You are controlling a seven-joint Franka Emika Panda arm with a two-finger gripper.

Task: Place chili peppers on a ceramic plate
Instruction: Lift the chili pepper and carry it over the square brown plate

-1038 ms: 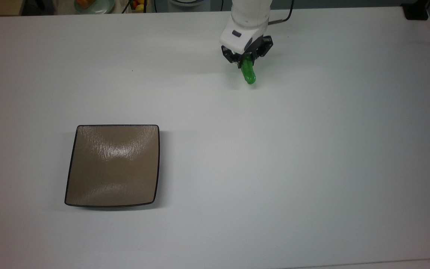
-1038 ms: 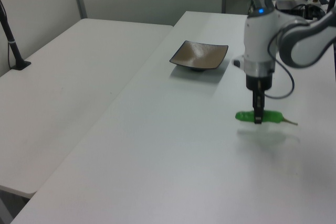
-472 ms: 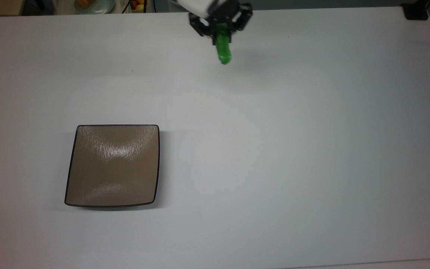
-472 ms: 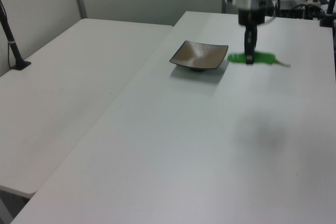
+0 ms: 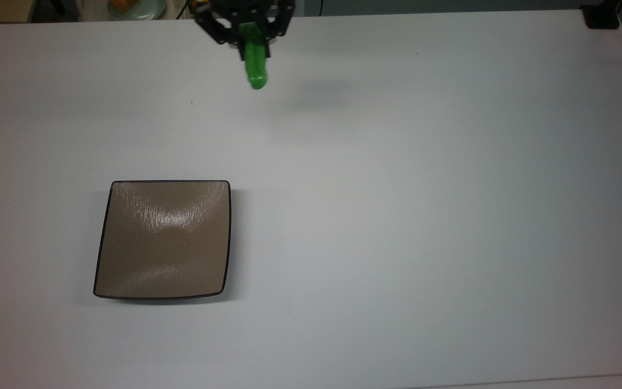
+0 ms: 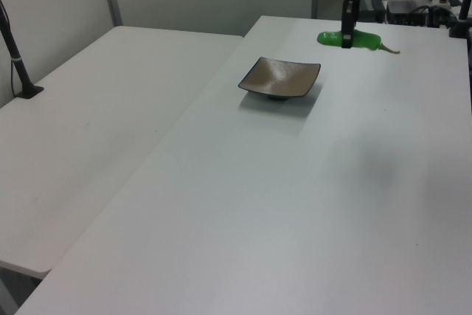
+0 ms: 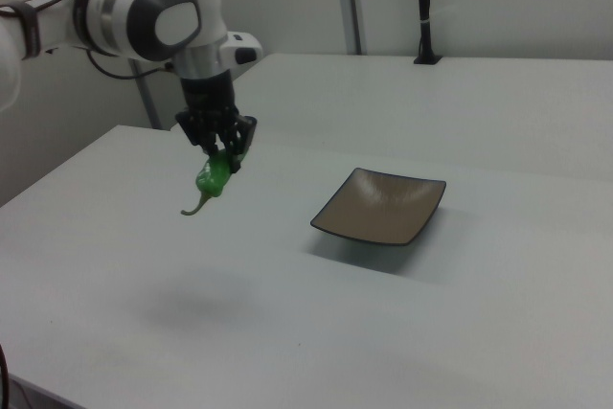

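Carry step: black two-finger gripper (image 7: pixel 228 155) clamped on glossy green chili pepper (image 7: pixel 213 179), high above table, well apart from square brown ceramic plate (image 7: pixel 381 206); next, travel over plate and lower.

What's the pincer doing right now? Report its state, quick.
Pincer: shut on the chili pepper, carrying it in the air, clear of the table and not yet over the ceramic plate.

My gripper (image 6: pixel 346 38) clamps the chili pepper (image 6: pixel 352 38) aloft, level, beyond the brown ceramic plate (image 6: pixel 280 77).
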